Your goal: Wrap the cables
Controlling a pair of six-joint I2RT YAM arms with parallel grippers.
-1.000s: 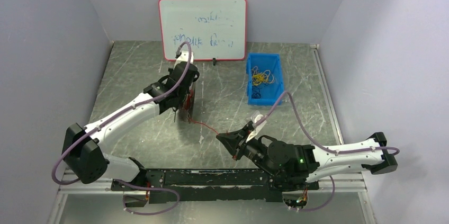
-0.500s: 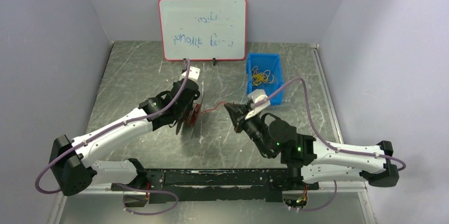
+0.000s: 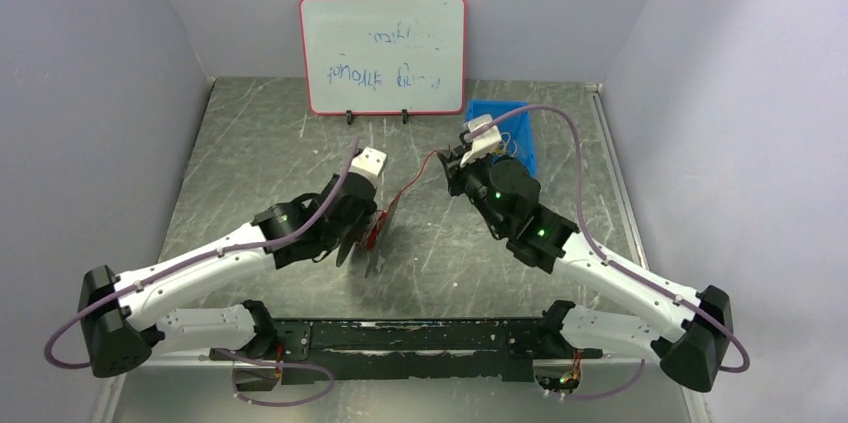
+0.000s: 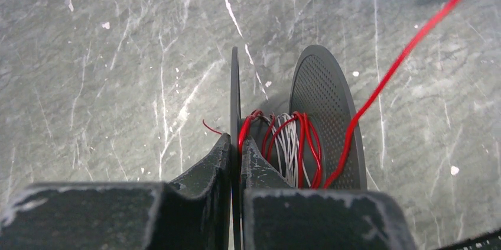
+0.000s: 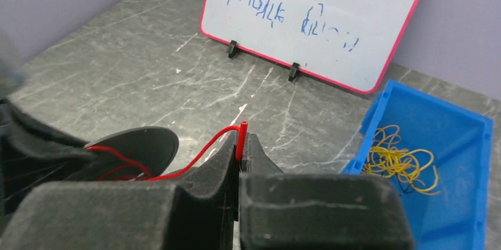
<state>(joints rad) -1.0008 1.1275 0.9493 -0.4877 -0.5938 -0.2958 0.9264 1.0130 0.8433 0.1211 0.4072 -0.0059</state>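
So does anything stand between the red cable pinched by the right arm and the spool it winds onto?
Nothing visible. The red cable runs free through the air from the right gripper, jaws shut on its end, to the black spool clamped by the left gripper.

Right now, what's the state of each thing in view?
spool: partly wound, red and white turns
red wire: one end wound on, rest runs nearly straight to right pincer
left pincer: shut on one spool disc
right pincer: shut on red wire's free end
blue bin: open, yellow loops inside
whiteboard: standing, written on
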